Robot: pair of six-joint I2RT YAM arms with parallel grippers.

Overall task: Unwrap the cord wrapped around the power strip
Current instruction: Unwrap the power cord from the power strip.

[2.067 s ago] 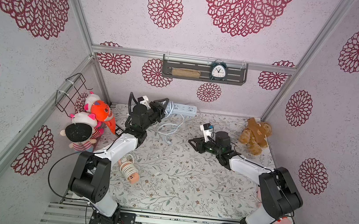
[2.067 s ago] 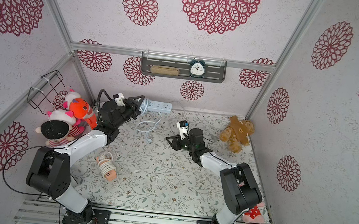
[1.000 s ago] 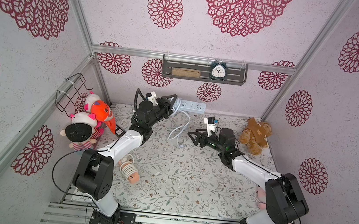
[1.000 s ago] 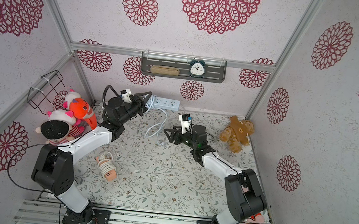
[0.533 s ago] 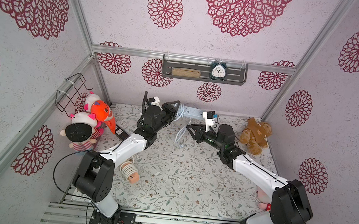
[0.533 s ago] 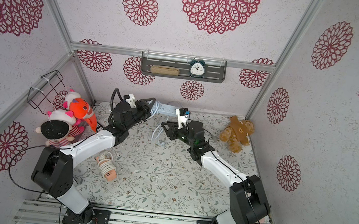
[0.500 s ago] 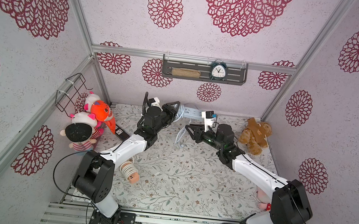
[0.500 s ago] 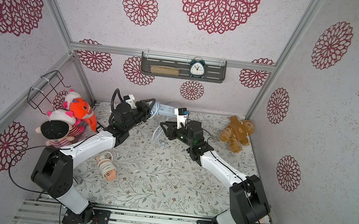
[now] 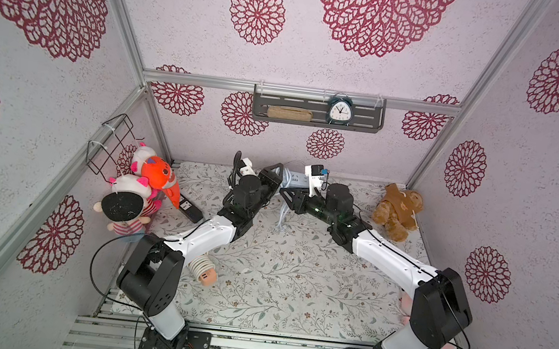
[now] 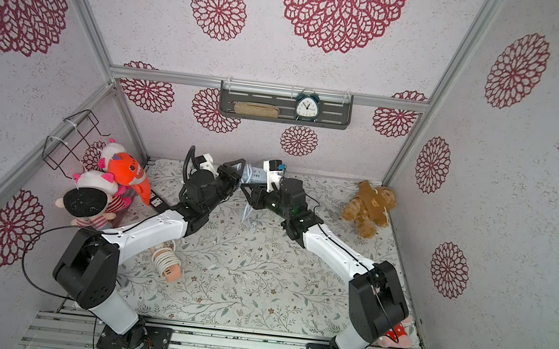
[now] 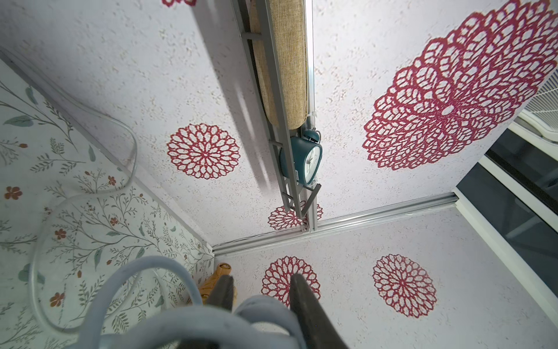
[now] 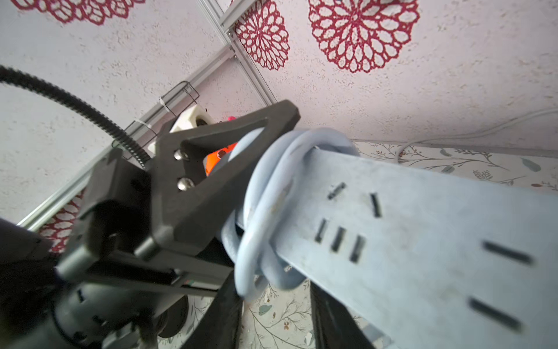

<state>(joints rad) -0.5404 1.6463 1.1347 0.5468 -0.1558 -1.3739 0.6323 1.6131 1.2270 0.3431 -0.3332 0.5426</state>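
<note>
A pale blue power strip (image 9: 294, 181) hangs in the air near the back wall, between my two grippers in both top views. Its cord (image 12: 262, 211) is looped in a few turns round the strip's end, and a loose length (image 9: 281, 215) trails down to the table. My left gripper (image 9: 276, 176) is shut on that wrapped end, with a turn of cord (image 11: 262, 305) between its fingers (image 11: 302, 296). My right gripper (image 12: 273, 284) reaches in from below the strip (image 12: 422, 241), its jaws closing around the lowest turns of cord.
A brown teddy bear (image 9: 397, 210) sits at the back right and plush toys (image 9: 140, 184) are piled at the left wall under a wire basket (image 9: 109, 143). A black strip (image 9: 190, 208) and a pink one with a coiled cord (image 9: 203, 268) lie by the left arm. A shelf with a clock (image 9: 339, 112) hangs on the back wall.
The left arm has carried the strip to the right, still off the table. The right gripper has moved in under it and narrowed its jaws around the cord.
</note>
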